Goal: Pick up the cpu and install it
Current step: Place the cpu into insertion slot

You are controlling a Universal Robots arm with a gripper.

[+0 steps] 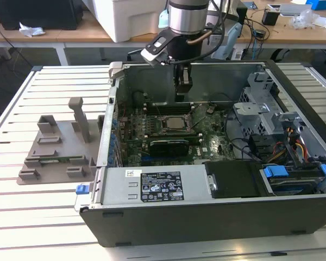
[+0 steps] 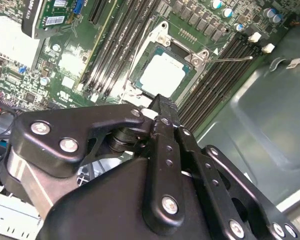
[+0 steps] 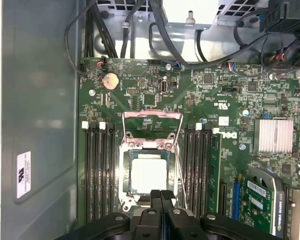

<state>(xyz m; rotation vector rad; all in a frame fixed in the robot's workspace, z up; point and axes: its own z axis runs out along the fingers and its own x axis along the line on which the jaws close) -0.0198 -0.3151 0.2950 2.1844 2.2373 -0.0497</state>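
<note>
Two fingers point(image 3: 154, 200) of the gripper point(image 3: 161, 193) are pressing together, clenched on nothing; we are seeing it hovering just above the cpu point(image 3: 148, 175), which is sitting in the motherboard point(image 3: 140, 95) socket inside the open computer case point(image 1: 206, 215).

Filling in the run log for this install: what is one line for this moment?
cpu: lying in socket on motherboard | gripper: shut, holding nothing, above cpu
</note>
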